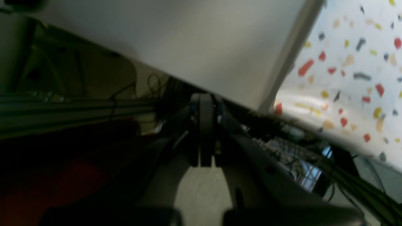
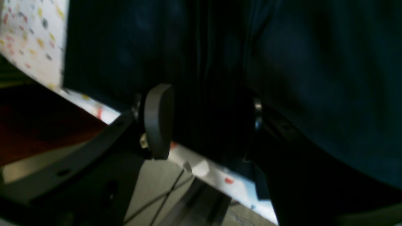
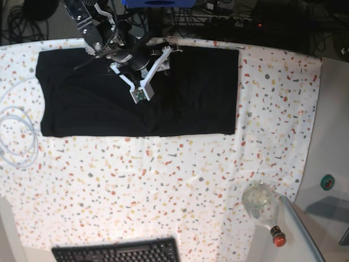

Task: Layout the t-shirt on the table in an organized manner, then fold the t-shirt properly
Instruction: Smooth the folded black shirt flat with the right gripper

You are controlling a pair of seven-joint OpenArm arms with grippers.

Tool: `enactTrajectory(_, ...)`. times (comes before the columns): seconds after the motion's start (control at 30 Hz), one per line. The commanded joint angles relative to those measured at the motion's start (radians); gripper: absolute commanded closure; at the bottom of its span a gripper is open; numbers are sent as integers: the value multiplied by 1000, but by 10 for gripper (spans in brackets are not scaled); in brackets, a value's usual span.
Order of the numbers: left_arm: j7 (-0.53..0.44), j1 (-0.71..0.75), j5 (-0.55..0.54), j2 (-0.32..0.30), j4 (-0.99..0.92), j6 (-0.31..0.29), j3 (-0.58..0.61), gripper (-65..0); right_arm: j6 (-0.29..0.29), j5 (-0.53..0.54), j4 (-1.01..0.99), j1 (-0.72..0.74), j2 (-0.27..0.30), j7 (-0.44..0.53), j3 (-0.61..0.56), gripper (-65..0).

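Observation:
The black t-shirt (image 3: 191, 93) lies spread flat as a wide rectangle across the far half of the speckled table (image 3: 163, 180). My right gripper (image 3: 155, 52) hovers over the shirt's far edge, near the middle. In the right wrist view its fingers (image 2: 157, 121) stand apart, with the dark t-shirt (image 2: 314, 62) filling the space between and behind them at the table (image 2: 28, 31) edge. My left gripper (image 1: 205, 103) does not show in the base view. In its own wrist view its fingers are pressed together on nothing, off the side of the table (image 1: 345, 78).
A black keyboard (image 3: 117, 252) sits at the near edge. A clear bottle (image 3: 262, 204) with a red cap lies near the right corner. A white cable (image 3: 16, 136) loops at the left edge. The plain grey side surface (image 3: 332, 136) holds a green ring (image 3: 327, 182).

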Motion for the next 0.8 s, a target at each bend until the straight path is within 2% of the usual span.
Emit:
enactTrajectory(0.0, -25, 5, 6, -23, -10, -8, -7, 0, 10, 6, 13, 14, -2, 20, 0, -291)
enactTrajectory(0.2, -36, 7, 14, -24, -57, -8, -9, 0, 10, 8, -2, 17, -2, 18, 0, -281)
enactTrajectory(0.23, -36, 7, 14, -24, -57, -8, -9, 0, 11, 8, -12, 18, -2, 18, 0, -263)
enactTrajectory(0.27, -36, 7, 14, -24, -57, -8, -9, 0, 13, 12, -18, 23, -2, 18, 0, -222)
enactTrajectory(0.37, -36, 1, 14, -24, -56, -8, -7, 0, 14, 14, -18, 21, -1, 13, 0, 0)
enactTrajectory(0.6, -34, 1, 14, -24, -60, -8, -7, 0, 10, 14, 62, -43, -1, 9, 0, 0)
enactTrajectory(0.77, -34, 1, 15, -24, -62, -8, -7, 0, 10, 14, 116, -52, -1, -85, 6, 0)
